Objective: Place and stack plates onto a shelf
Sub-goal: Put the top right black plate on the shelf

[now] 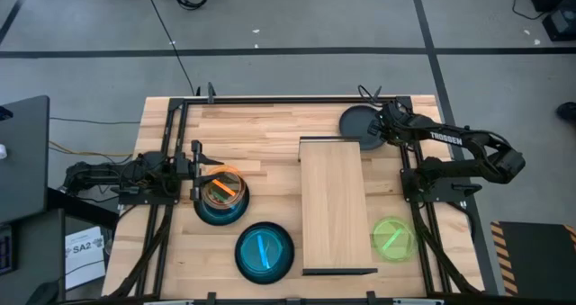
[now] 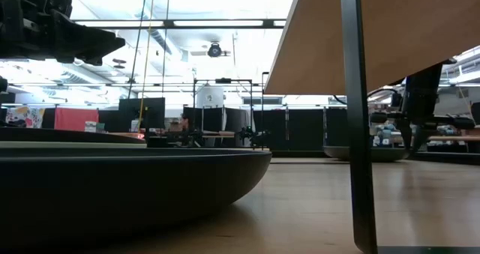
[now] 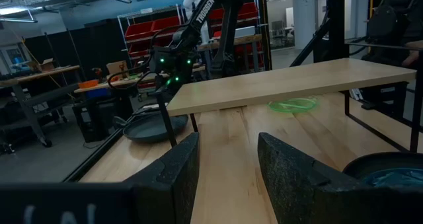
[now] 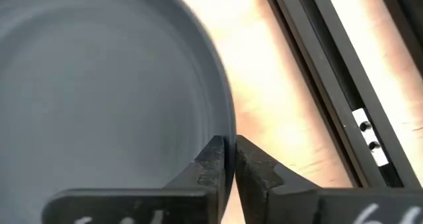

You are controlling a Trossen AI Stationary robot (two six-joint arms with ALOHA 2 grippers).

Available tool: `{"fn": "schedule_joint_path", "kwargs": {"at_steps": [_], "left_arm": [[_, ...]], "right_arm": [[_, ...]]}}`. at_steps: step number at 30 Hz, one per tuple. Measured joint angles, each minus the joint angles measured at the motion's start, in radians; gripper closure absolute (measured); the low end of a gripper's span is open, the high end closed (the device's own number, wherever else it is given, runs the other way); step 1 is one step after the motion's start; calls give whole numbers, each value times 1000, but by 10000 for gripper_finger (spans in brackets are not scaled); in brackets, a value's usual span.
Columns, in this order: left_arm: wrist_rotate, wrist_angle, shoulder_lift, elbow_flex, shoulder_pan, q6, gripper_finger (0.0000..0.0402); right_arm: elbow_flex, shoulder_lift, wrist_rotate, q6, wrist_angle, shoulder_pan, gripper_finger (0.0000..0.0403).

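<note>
A matte black plate point(image 1: 358, 123) lies on the tabletop at the far side, just beyond the shelf point(image 1: 333, 206), a pale wood plank raised on thin dark legs. My right gripper point(image 1: 380, 130) points steeply down at the plate's right rim and is shut on it. My left gripper point(image 1: 205, 173) waits open and level at the table's left, beside an orange plate point(image 1: 223, 186) stacked on a darker one. A teal-blue plate point(image 1: 264, 251) sits near the front edge. A lime-green plate point(image 1: 393, 237) rests on the table right of the shelf. My right gripper pinches the black plate's rim point(image 4: 231, 128) on the side toward the table's right edge. One finger point(image 4: 213, 164) is inside the plate and the other point(image 4: 254, 168) outside. The fingers come from above, slanting down. In the low view the plate point(image 2: 367, 153) rests on the table.
A dark metal frame rail point(image 4: 344, 85) runs along the table close to the right of the held plate. The shelf's thin legs point(image 2: 356, 119) stand on the tabletop. A wide dark plate point(image 2: 112, 186) fills the low view's near left.
</note>
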Motion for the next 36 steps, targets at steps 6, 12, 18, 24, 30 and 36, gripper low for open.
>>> {"fn": "schedule_joint_path", "kwargs": {"at_steps": [6,12,18,24,30,36], "left_arm": [[0,0,0,0,0,0,241],[0,0,0,0,0,0,241],[0,0,0,0,0,0,241],[0,0,0,0,0,0,241],[0,0,0,0,0,0,241],[0,0,0,0,0,0,241]], "right_arm": [[0,10,2,7,9,0,380],[0,10,3,6,9,0,382],[-2,11,12,7,9,0,387],[-6,1,41,4,33,0,388],[-7,-12,60,1,107,0,389],[-7,-12,71,2,126,0,389]]}}
